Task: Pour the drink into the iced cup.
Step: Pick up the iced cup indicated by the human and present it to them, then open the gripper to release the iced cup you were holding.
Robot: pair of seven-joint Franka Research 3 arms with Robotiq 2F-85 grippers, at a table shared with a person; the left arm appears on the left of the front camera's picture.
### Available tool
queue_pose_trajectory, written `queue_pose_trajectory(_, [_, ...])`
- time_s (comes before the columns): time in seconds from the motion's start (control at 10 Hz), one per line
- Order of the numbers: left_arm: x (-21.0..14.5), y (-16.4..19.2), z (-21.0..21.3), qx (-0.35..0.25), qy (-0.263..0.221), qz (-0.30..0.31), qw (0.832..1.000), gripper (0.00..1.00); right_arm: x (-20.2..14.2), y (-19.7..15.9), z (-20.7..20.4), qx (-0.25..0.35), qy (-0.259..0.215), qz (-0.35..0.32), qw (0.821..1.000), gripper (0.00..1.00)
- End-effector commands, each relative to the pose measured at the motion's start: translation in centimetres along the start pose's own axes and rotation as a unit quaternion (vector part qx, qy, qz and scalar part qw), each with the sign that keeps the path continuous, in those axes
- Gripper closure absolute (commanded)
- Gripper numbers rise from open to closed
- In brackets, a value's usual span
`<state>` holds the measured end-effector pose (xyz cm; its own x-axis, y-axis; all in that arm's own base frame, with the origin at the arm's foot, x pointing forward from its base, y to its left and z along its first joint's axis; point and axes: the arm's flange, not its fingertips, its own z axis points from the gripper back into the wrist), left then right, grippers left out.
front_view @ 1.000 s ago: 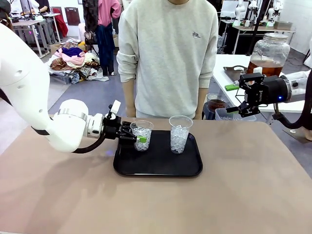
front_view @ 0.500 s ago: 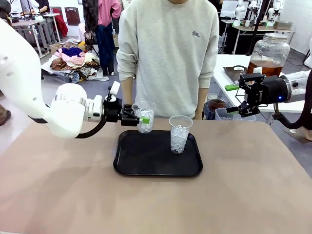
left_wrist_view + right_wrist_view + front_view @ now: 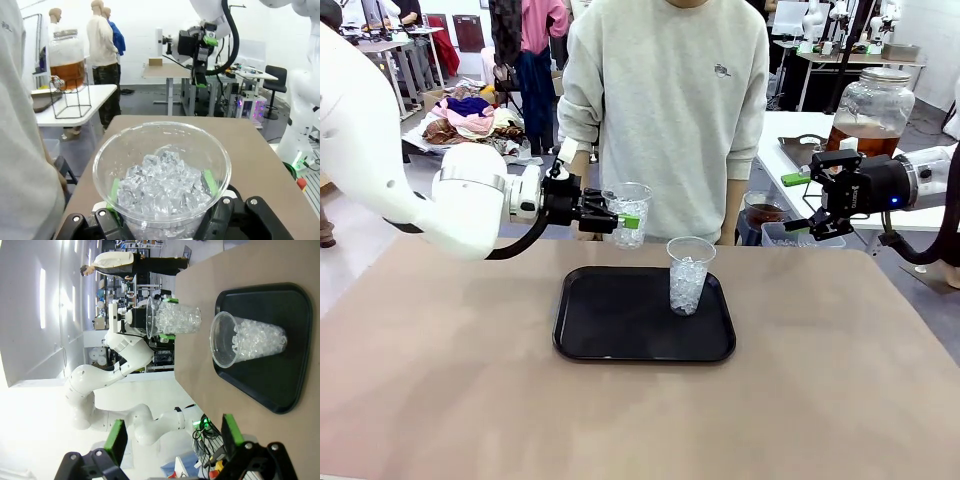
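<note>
The left claw (image 3: 626, 217) pinched a clear plastic cup packed with ice (image 3: 628, 203) between its green pads (image 3: 114, 193), one on each side of the cup's wall, and held it upright in the air. Below and a little toward the right claw lay a black rectangular plastic tray (image 3: 620, 340). On it stood a second clear ice-filled cup (image 3: 687, 275), apart from the held one. Straight beyond the left claw stood a person in a grey sweatshirt (image 3: 665, 110).

The right claw (image 3: 798, 204) hung past the brown table (image 3: 820, 410)'s edge with its fingers spread wide and nothing between them. The amber-brown drink (image 3: 865, 140) sat in a big lidded glass jar (image 3: 873, 95) just behind the right claw. From the left claw's wrist camera it showed far ahead and to the left.
</note>
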<state>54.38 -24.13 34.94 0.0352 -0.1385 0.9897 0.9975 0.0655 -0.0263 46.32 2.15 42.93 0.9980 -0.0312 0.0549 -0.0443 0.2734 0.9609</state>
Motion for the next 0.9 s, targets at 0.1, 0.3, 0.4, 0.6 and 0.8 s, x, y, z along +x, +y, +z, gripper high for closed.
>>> queue_pose_trajectory(0.1, [0.17,0.23,0.12,0.008,-0.008,-0.005,1.000,0.24,-0.04,0.08,-0.01,0.002,0.000,0.001,1.000,0.00])
queue_pose_trajectory(0.3, [0.17,0.23,0.12,0.008,-0.008,-0.005,1.000,0.24,-0.04,0.08,-0.01,0.002,0.000,0.001,1.000,0.00])
queue_pose_trajectory(0.4, [0.17,0.23,0.12,0.008,-0.008,-0.005,1.000,0.24,-0.04,0.08,-0.01,0.002,0.000,0.001,1.000,0.00])
queue_pose_trajectory(0.6, [0.17,0.23,0.12,0.008,-0.008,-0.005,1.000,0.24,-0.04,0.08,-0.01,0.002,0.000,0.001,1.000,0.00])
queue_pose_trajectory(0.8, [0.17,0.23,0.12,0.008,-0.008,-0.005,1.000,0.24,-0.04,0.08,-0.01,0.002,0.000,0.001,1.000,0.00])
